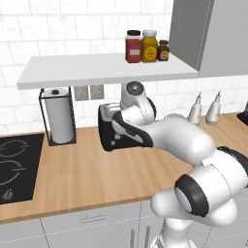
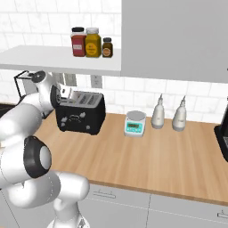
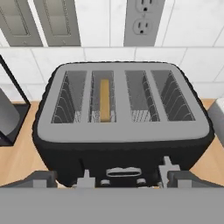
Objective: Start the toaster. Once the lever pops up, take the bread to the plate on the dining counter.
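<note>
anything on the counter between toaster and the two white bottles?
Yes: in the right base view a small scale sits on the wood counter between the toaster and the bottles.

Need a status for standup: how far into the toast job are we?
Partway. Done: the bread sits in a slot of the toaster. In hand: the open gripper hovers above the toaster's front, gripping nothing. Left: wait for the lever to pop, carry bread to the plate.

Glossy black toaster (image 3: pixel 122 148), grey top, holds tan-brown bread (image 3: pixel 104 99).
</note>
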Controlling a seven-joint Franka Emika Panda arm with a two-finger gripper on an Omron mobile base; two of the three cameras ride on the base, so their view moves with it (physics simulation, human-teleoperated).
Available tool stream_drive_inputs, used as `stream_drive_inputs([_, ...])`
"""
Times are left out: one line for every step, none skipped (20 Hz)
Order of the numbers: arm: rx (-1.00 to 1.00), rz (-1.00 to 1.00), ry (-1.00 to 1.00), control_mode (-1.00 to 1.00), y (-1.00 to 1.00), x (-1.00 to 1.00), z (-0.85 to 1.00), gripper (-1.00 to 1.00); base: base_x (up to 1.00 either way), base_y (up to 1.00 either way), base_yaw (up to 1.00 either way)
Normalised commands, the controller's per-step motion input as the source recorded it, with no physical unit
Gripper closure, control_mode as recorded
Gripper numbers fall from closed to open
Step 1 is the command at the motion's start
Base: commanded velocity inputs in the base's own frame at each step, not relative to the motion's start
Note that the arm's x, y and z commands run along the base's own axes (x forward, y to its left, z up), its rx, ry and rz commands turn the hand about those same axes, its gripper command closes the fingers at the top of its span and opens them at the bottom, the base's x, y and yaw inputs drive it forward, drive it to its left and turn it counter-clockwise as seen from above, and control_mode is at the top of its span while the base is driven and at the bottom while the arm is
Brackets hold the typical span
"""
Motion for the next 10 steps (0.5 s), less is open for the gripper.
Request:
stream_drive_inputs([0.0, 0.0, 0.0, -1.0, 0.0, 0.13, -0.05, -1.0, 0.0, 0.0, 0.0])
stream_drive_inputs([0.0, 0.0, 0.0, -1.0, 0.0, 0.09, 0.0, -1.0, 0.0, 0.0, 0.0])
stream_drive_inputs([0.0, 0.0, 0.0, -1.0, 0.0, 0.06, 0.0, -1.0, 0.0, 0.0, 0.0])
stream_drive_inputs([0.0, 0.0, -0.01, -1.0, 0.0, 0.04, 0.0, -1.0, 0.0, 0.0, 0.0])
stream_drive_inputs([0.0, 0.0, -0.03, -1.0, 0.0, 0.02, 0.0, -1.0, 0.0, 0.0, 0.0])
stream_drive_inputs([0.0, 0.0, 0.0, -1.0, 0.0, 0.08, 0.12, -1.0, 0.0, 0.0, 0.0])
stream_drive_inputs([0.0, 0.0, 0.0, -1.0, 0.0, 0.17, 0.18, -1.0, 0.0, 0.0, 0.0])
stream_drive_inputs([0.0, 0.0, 0.0, -1.0, 0.0, 0.21, 0.16, -1.0, 0.0, 0.0, 0.0])
stream_drive_inputs([0.0, 0.0, 0.0, -1.0, 0.0, 0.24, 0.14, -1.0, 0.0, 0.0, 0.0])
stream_drive_inputs([0.0, 0.0, -0.01, -1.0, 0.0, 0.29, 0.14, -1.0, 0.0, 0.0, 0.0])
